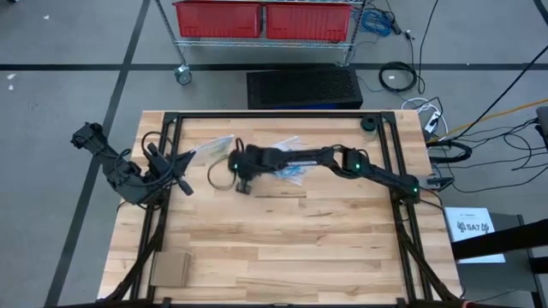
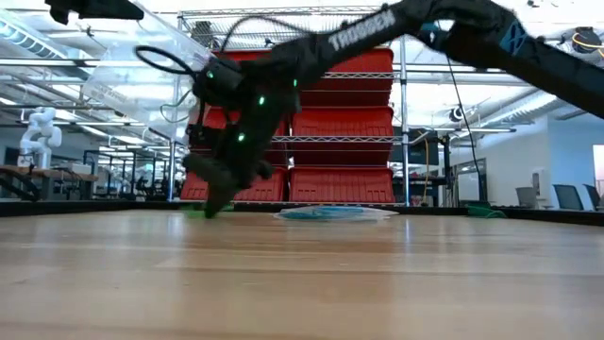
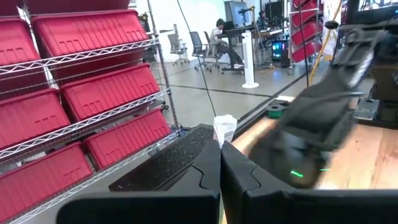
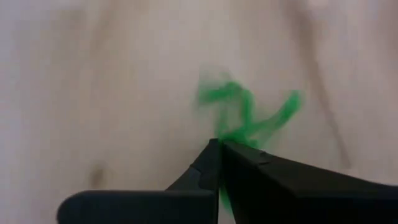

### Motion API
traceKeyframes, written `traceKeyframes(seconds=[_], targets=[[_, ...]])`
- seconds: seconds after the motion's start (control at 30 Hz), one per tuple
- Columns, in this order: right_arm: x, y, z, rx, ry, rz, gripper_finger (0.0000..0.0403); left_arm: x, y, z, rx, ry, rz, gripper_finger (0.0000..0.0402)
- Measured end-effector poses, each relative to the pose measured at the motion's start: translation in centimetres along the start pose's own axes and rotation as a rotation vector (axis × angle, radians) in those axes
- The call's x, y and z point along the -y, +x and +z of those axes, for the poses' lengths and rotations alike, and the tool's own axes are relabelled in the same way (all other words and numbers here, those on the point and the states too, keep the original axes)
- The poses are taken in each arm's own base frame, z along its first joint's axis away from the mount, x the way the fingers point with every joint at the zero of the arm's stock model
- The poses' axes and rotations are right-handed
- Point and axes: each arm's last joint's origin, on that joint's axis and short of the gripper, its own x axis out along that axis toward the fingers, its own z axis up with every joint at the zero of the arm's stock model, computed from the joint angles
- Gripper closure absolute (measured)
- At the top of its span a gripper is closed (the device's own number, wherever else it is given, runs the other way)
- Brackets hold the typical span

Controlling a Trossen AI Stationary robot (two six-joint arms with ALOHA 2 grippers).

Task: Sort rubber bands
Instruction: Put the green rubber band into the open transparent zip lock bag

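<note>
Two red bins stand side by side on a wire shelf cart beyond the far edge of the tabletop; what they contain cannot be seen from above. In the low view more red bins fill the shelves behind the tabletop, in three rows. Two clear plastic bags are visible from above: one is held up by the left end effector over the far left part of the tabletop, and another lies on the wood under the right arm with something bright blue in it. In the low view this blue content shows as a flat pile on the wood; the single pieces cannot be counted.

The right end effector is down on the tabletop, a little left of the centre, and its two fingers are clenched on the green rubber bands. These bands look like a small tangle of thin bright green loops, partly between the fingertips and partly spread on the wood just in front of them. The picture is blurred, so the number of loops cannot be told. In the low view a small green spot shows beside the tip of this end effector.

The left end effector waits above the left side of the tabletop, its fingers pressed together on the edge of the raised plastic bag. A flat brown cardboard piece lies at the near left corner.
</note>
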Motion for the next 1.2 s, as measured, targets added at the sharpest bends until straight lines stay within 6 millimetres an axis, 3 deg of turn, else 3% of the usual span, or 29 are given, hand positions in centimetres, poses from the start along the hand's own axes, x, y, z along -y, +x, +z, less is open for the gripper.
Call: traceKeyframes(seconds=[0.33,0.53,0.7,0.87,1.03,1.2], targets=[[-7.0,-8.0,-2.3,-0.327,-0.296,0.09,0.0403,0.0,0.0,0.0,0.0,-0.002,-0.002,0.0401],[-9.8,-10.1,-4.4,-0.488,-0.386,0.092,0.0403,0.1,0.0,0.0,-0.005,-0.009,-0.04,0.0401],[-10.4,-10.0,-5.4,-0.521,-0.381,0.079,0.0403,0.1,0.0,0.0,-0.005,-0.019,-0.041,0.0401],[-9.1,-8.7,-5.9,-0.517,-0.35,-0.036,0.0387,0.1,0.0,0.0,-0.006,-0.02,-0.044,0.0401],[-8.5,-8.5,-6.1,-0.541,-0.305,-0.045,0.0325,0.1,0.0,0.0,-0.006,-0.024,-0.045,0.0401],[-8.8,-8.8,-6.2,-0.597,-0.27,0.082,0.0248,0.1,0.0,0.0,-0.007,-0.024,-0.049,0.0401]])
